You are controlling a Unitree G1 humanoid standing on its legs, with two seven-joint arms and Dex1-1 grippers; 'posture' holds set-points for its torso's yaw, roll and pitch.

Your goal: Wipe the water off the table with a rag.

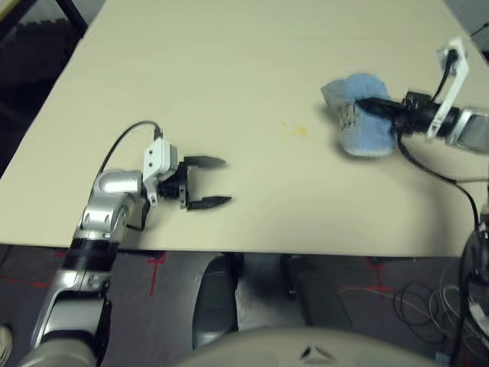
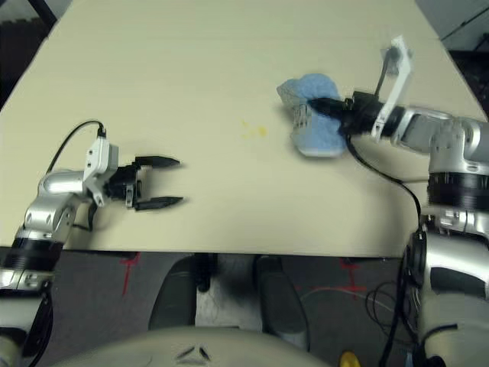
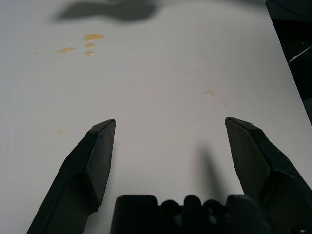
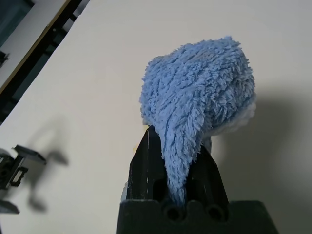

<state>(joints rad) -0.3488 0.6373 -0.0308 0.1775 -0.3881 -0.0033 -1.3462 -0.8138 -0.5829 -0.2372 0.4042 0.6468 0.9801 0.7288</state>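
— Where's the rag?
— Right gripper (image 1: pixel 365 103) clenches the blue rag (image 1: pixel 362 115) at the head view's upper right, above the table (image 1: pixel 229 69).
— And the left?
— Left gripper (image 1: pixel 216 182) released, lower left; water (image 1: pixel 295 131) specks centre.

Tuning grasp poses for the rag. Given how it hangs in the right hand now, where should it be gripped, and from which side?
Grip a bunched fold at one edge, as the right hand does now: its fingers are shut on a pinched ridge of the rag, and the rest bulges free beyond the tips. Come in nearly level from the robot's right, toward the water. The soft pile gathers easily, leaving a broad wiping face.
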